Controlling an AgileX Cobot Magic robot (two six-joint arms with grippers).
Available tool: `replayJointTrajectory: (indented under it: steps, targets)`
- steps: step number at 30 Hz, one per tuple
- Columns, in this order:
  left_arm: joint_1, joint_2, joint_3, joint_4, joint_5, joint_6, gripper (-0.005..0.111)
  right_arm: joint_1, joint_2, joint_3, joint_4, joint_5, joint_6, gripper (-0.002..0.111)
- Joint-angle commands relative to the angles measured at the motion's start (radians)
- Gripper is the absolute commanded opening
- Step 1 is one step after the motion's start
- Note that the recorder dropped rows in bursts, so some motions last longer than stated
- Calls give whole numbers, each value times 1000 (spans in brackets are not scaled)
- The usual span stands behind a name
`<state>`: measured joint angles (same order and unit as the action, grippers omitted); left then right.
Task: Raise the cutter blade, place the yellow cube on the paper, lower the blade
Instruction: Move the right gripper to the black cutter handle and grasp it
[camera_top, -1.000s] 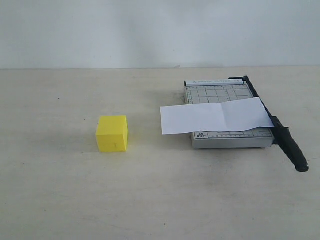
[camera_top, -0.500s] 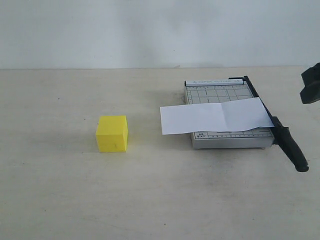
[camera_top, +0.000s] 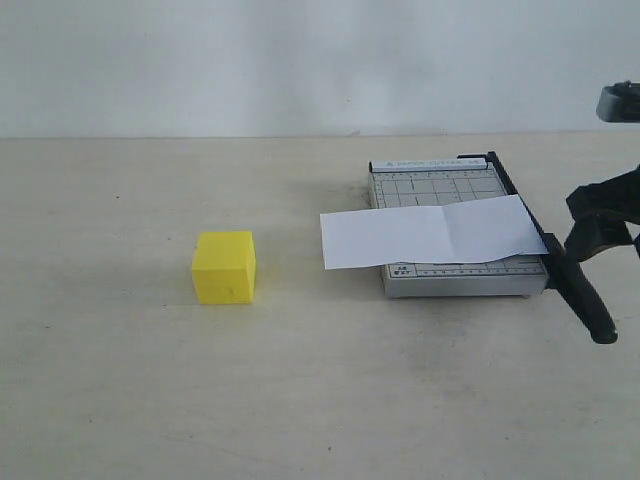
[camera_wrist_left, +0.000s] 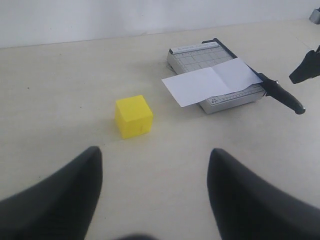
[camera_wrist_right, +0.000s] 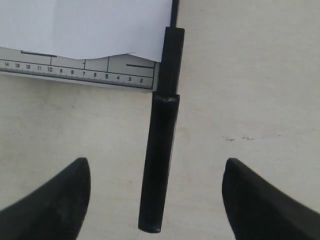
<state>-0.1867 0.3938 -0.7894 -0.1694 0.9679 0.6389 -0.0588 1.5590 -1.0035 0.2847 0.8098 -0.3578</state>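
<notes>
At the right edge of the pale desk (camera_top: 320, 400), your right gripper (camera_wrist_right: 156, 167) hangs, jaws wide and empty, over the thick handle of the long black cutter blade (camera_top: 585, 295), lined up to raise it, while the bright yellow cube (camera_top: 224, 266) sits left of the white paper sheet (camera_top: 420, 232).

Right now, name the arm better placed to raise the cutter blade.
Right. The right gripper hangs open over the cutter blade handle; the left gripper, also open, is far off, beyond the yellow cube.
</notes>
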Motion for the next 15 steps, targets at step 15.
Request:
replayJointTrajectory:
  steps: [15]
  targets:
    - [-8, 4, 0, -7, -5, 5, 59, 1, 153, -6, 45, -23, -63, 70]
